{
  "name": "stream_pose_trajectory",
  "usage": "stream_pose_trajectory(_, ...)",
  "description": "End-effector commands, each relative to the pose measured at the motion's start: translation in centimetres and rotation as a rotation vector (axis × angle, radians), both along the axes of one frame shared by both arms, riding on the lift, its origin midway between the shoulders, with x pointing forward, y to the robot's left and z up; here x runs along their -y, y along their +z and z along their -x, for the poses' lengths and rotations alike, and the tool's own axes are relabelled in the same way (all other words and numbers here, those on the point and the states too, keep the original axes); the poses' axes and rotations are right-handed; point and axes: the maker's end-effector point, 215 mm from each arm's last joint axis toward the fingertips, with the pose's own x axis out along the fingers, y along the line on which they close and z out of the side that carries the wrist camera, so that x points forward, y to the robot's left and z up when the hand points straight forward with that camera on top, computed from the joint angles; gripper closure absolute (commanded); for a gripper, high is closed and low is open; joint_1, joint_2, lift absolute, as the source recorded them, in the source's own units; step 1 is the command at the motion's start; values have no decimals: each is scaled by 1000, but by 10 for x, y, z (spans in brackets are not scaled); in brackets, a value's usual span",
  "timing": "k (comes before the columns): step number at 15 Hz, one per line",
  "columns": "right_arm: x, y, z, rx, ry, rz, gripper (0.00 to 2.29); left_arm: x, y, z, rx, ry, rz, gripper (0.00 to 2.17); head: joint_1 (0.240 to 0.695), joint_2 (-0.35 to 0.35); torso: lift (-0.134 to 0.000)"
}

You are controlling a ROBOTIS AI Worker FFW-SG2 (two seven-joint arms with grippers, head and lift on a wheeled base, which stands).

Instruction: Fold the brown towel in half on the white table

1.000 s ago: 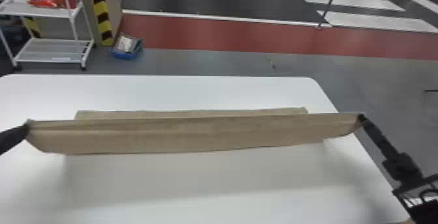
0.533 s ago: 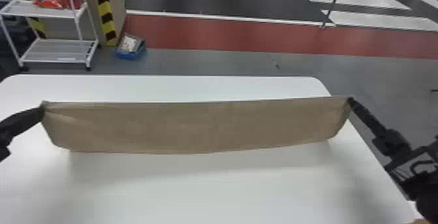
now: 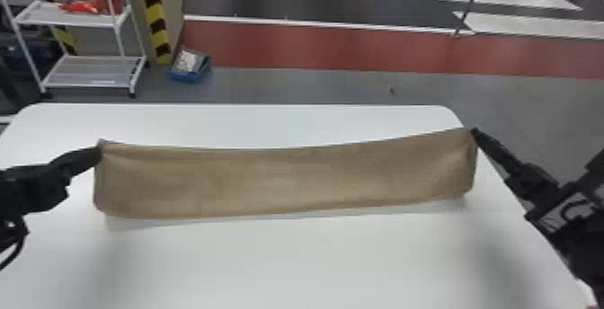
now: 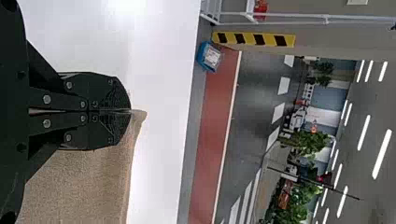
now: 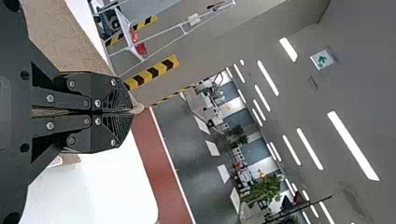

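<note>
Brown cloth towel (image 3: 287, 178) corners, pinched in our black two-fingered left tool (image 4: 127, 110) and right tool (image 5: 130, 112), shift farther from us, advancing the fold.

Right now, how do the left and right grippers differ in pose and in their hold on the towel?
The left gripper pinches the brown towel's left upper corner, the right gripper its right one. In the head view, the left gripper points gently up and rightward, the right gripper more steeply up and leftward. Both are shut on the towel.
</note>
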Motion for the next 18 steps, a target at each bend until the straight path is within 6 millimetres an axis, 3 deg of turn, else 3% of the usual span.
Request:
stream_pose_trajectory(1,-4,-6,-2,-11,-4,8,1109,6,-2,-6,-2,-7,-30,1416,695,-136,-123)
stream_pose_trajectory(5,-5,-9,-9,-19,-35,44,1109,8,-17,-13,-29,2,-45,1416,695,-134,-123)
stream_pose_trajectory(9,3,-1,-15,-3,-66,39,1109,10,-6,-20,-11,2,-38,1416,695,-139,-123)
stream_pose_trajectory(12,10,-15,-18,-33,-92,33,1106,8,6,-30,10,8,-47,1416,695,-144,-123)
stream_pose_trajectory(14,12,-26,-18,-49,-113,41,1106,6,-6,-37,-16,12,-47,1416,695,-146,-123)
stream_pose_trajectory(16,2,-29,-23,-55,-99,49,1102,4,-22,-44,-49,17,-58,1403,695,-148,-123)
stream_pose_trajectory(17,-3,-30,-24,-55,-92,57,1004,1,-32,-43,-68,22,-61,1393,695,-145,-123)
stream_pose_trajectory(18,-5,-31,-27,-59,-101,73,603,3,-39,-43,-80,15,-87,1075,695,-136,-123)
